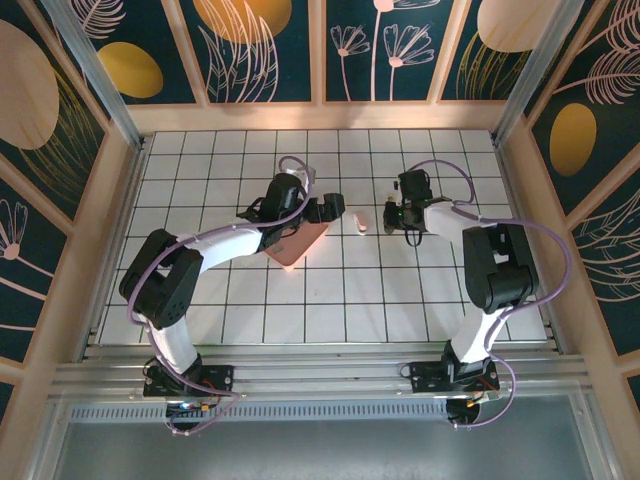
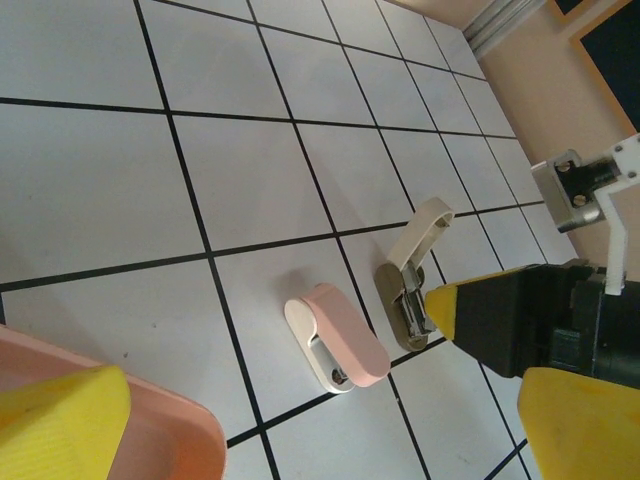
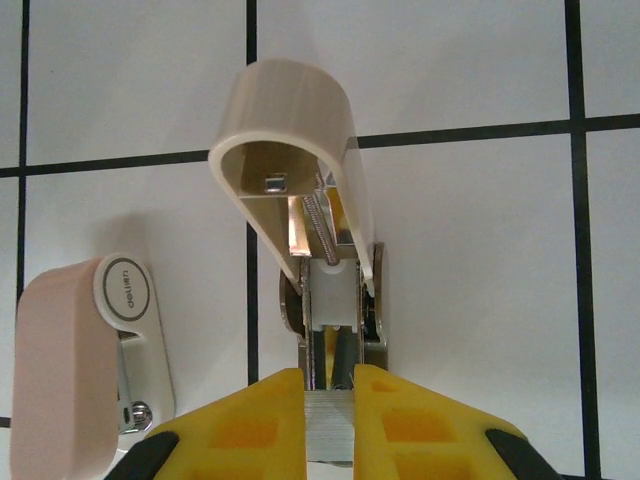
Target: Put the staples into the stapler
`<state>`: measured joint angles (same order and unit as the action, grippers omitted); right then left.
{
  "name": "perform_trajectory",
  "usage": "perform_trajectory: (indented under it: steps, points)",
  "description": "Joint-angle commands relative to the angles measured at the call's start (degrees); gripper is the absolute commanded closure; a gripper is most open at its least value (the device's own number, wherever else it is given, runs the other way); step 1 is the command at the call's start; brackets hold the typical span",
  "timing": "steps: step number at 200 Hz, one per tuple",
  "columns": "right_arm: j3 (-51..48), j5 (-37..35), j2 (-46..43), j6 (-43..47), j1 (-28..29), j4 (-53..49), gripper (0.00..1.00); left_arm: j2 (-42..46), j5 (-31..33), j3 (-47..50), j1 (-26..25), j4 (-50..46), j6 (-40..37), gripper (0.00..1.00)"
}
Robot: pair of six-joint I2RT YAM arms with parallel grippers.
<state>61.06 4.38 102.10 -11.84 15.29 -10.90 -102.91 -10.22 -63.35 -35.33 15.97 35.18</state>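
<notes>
White tiled tabletop with black grid lines. Over it, the right gripper (image 3: 330, 388) is pinched shut on a grey strip of staples (image 3: 330, 432), at the near end of the open stapler (image 3: 300, 170), beside a closed pink stapler (image 3: 65, 370). The left gripper (image 1: 335, 208) gapes wide and empty near the pink tray (image 1: 292, 250). The strip probably needs to stay level and in line with the channel as it slides in.

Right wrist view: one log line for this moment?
right jaws: shut on grey metal staple strip; strip: at open cream rounded stapler's channel; left jaws: open near pink rectangular tray; closed pink stapler: untouched
</notes>
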Motion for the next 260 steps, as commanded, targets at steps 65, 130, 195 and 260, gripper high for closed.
perform_trajectory:
  steps: [65, 130, 195, 260]
  points:
    - [1.83, -1.3, 1.67, 2.3, -0.14, -1.01, 0.86, -0.78, -0.68, -1.69, -0.13, -0.76, -0.24, 0.01]
    - [1.46, -1.66, 2.38, 2.79, -0.14, -1.28, 0.86, -0.91, -0.77, -1.86, -0.1, -0.86, -0.22, 0.01]
    - [1.08, -1.92, 2.58, 3.28, -0.09, -1.9, 0.86, -0.9, -0.99, -1.97, -0.1, -1.08, -0.37, 0.01]
    - [0.85, -2.31, 2.92, 3.47, 0.21, -2.7, 0.86, -0.89, -1.17, -2.04, -0.09, -1.28, -0.64, 0.01]
